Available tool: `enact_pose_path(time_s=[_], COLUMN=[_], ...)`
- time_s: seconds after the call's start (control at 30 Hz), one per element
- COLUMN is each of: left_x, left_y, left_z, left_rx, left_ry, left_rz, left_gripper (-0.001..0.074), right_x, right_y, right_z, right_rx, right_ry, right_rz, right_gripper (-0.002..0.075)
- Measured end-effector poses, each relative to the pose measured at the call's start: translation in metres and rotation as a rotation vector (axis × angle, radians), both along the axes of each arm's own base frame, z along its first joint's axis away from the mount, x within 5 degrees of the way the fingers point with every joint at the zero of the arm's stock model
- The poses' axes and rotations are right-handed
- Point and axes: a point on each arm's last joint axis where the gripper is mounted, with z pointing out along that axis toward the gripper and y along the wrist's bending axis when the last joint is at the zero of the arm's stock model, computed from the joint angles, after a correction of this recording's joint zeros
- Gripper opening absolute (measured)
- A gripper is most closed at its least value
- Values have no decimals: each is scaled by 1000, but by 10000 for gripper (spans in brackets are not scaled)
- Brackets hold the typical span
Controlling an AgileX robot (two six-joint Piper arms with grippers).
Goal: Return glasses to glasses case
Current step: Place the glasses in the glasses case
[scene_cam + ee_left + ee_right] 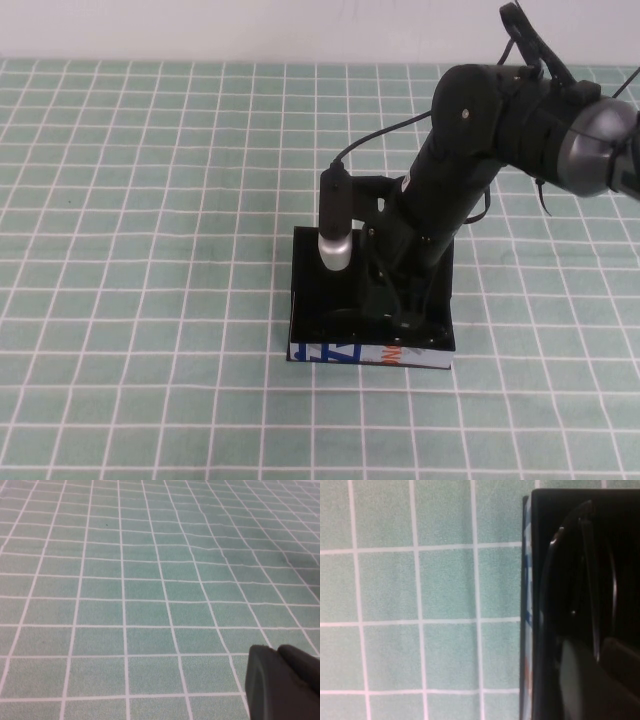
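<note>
The black glasses case [312, 300] lies open mid-table, its white printed front edge [370, 353] towards me. My right gripper [395, 300] reaches down over it. In the right wrist view the glasses [580, 565] lie in the case [535, 555]. Their thin dark frame runs in between the fingers of the right gripper [597, 650], which stand close together on it. From above, the arm hides the glasses. My left gripper [277, 652] is out of the high view. It hovers over bare cloth with its two fingers pressed together and nothing between them.
A green cloth with a white grid [150, 250] covers the table all round the case. The right arm's wrist camera [335, 240] hangs over the case's left side. The table's back edge [200, 58] meets a pale wall.
</note>
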Motion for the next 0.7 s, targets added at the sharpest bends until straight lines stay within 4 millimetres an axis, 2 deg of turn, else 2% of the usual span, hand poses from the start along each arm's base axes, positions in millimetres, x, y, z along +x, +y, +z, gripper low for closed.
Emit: enact_pose_path(time_s=[0.07,0.17,0.4,0.7], left_x=[0,0,0,0], left_y=[0,0,0,0], left_z=[0,0,0,0], left_rx=[0,0,0,0], left_ry=[0,0,0,0], left_rz=[0,0,0,0], left_gripper=[-2,-2,-2,-2], right_x=[-1,-1,3,14], right_y=[0,1,4,1], right_z=[0,-3,-23,-30], right_rx=[3,4,-18,-41], right_ry=[10,34,78,17], right_rz=[1,2,1,-56], right_gripper=[18,-3,-11,-11])
